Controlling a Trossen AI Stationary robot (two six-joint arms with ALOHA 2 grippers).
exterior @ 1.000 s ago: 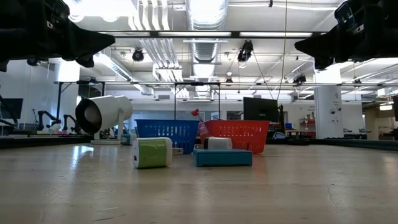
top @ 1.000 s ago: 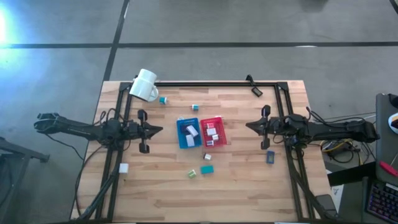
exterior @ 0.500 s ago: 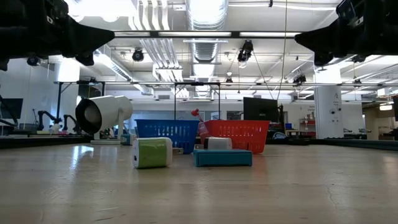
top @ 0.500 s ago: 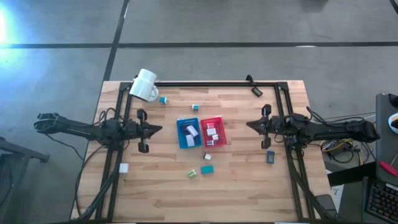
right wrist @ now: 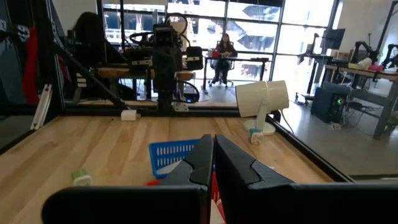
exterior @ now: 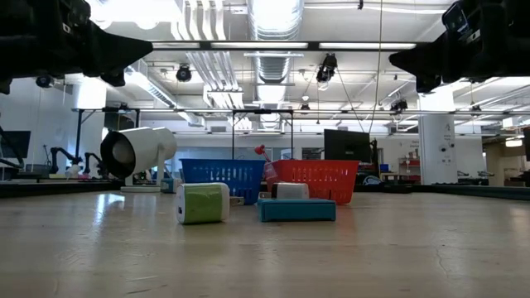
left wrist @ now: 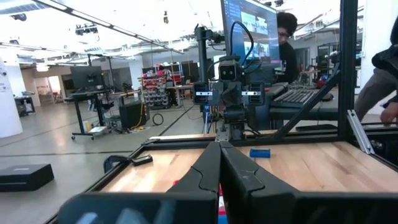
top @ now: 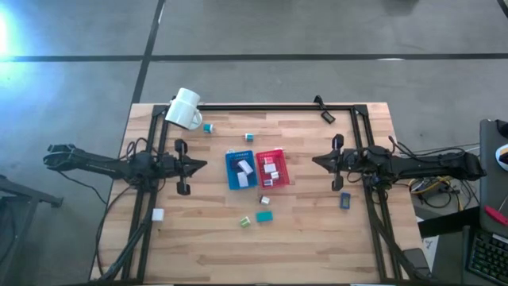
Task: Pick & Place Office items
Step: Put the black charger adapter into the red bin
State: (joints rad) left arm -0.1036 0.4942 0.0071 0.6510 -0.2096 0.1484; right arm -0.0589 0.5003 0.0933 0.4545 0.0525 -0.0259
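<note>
Grey concrete floor (top: 317, 32) around the wooden table (top: 302, 238) — bright ceiling lights (exterior: 273, 12), ducts, tall windows (right wrist: 249, 18) beyond.

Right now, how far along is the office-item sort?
Partly done: a few pieces sit in the blue tray and red tray. Nothing in hand; left gripper and right gripper hover shut. Left: green block, teal block, dark blue piece.

You are working in a robotics lab, an open industrial hall. Exposed ducts (exterior: 269, 58) and strip lights run along the ceiling, and the floor (top: 262, 28) is polished concrete. Your wooden counter (top: 302, 230) sits in a black metal frame. Beyond it you see monitors (left wrist: 252, 31), standing desks and seated people, probably at workstations.
</note>
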